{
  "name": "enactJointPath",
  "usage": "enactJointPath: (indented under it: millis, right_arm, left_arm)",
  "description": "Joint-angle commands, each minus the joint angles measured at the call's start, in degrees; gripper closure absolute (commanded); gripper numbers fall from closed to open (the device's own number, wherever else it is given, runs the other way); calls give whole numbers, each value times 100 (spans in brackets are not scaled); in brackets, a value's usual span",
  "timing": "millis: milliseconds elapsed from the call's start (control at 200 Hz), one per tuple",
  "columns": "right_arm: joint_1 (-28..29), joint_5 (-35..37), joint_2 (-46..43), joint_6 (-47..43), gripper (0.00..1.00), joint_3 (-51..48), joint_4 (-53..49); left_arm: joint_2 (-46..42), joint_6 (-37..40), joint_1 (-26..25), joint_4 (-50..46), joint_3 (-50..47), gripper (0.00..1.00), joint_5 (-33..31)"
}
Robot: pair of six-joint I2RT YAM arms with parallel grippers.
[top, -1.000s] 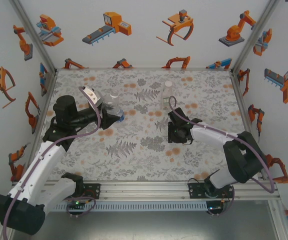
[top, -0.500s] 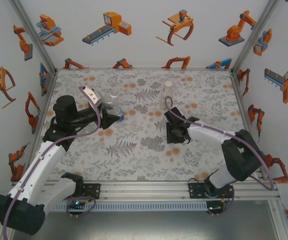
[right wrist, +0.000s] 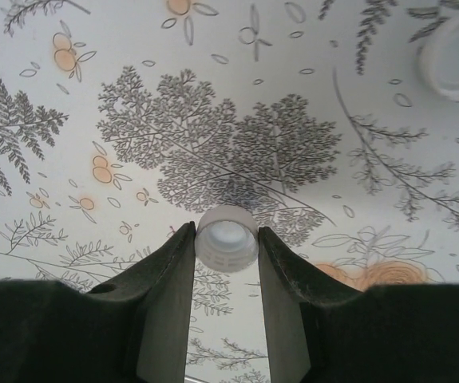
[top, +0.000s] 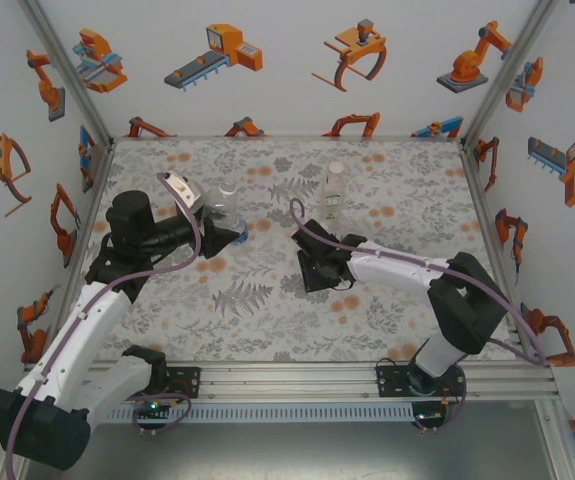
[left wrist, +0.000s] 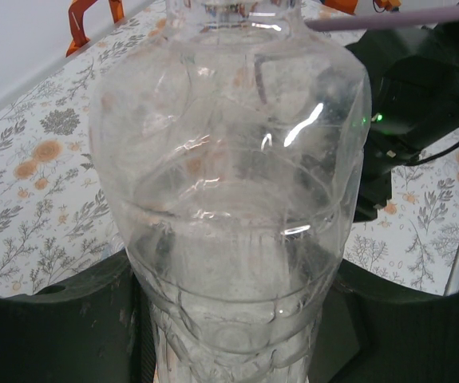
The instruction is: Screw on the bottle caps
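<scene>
A plain clear bottle [left wrist: 229, 199] stands upright in my left gripper [left wrist: 233, 335], which is shut around its lower body. From above, this bottle [top: 229, 200] and the left gripper [top: 223, 222] are at the table's left middle. My right gripper [right wrist: 226, 237] is shut on a small white bottle cap [right wrist: 226, 239], pinched by its sides between the two fingertips just above the floral cloth. In the top view the right gripper [top: 315, 270] hangs mid-table, right of the held bottle. A second clear bottle stands on the cloth beyond it.
A clear bottle with a green-white label [top: 335, 190] stands upright behind the right gripper. The right arm [left wrist: 429, 88] shows dark behind the held bottle. White walls with printed orange robots [top: 217, 50] close in the table [top: 267, 320] on three sides.
The right arm has swung left across the table toward the held bottle, carrying the cap between its fingers. The left arm and its bottle have not moved.
</scene>
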Motion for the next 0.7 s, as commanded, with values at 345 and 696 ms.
enactJointPath:
  millis: [345,696]
  right_arm:
    - [277,434,525,88,61,287,-344]
    - [313,348,227,95,56,503,-504]
  left_arm:
    - [40,51,24,43,74,91,97]
    - [93,19,24,55,83,90,131]
